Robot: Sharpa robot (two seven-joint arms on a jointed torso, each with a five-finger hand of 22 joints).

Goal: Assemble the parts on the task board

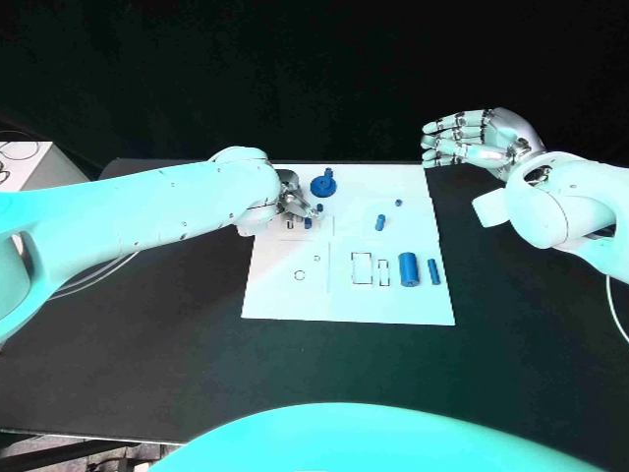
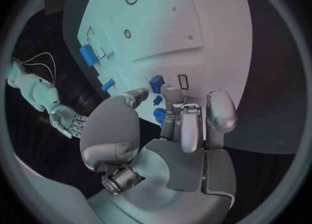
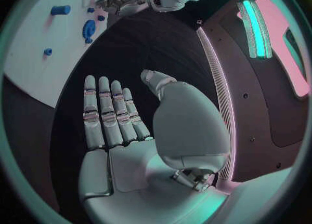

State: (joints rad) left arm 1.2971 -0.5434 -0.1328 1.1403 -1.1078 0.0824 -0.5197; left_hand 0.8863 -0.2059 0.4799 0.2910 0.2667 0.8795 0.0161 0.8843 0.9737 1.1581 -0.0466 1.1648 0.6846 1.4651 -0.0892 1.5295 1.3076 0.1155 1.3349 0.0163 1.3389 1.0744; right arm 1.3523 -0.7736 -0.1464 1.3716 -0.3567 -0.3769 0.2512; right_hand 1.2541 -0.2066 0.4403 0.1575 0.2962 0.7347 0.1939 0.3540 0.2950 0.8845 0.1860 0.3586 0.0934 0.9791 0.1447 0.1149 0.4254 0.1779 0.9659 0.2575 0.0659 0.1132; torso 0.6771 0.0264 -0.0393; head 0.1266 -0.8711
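Left hand (image 1: 292,202) hides part of task board (image 1: 350,295)

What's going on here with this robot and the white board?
The robot is assembling small blue parts on the white task board. Its left hand is down at the board's far left corner, fingers among a few small blue pieces; whether it grips one is unclear. The right hand hovers open off the board's far right corner, holding nothing. Two blue cylinders lie near the board's right edge.

The task board (image 1: 346,295) is white with thin dark outlines; the parts (image 1: 408,265) on it are blue (one darker). The table (image 1: 144,364) is black.
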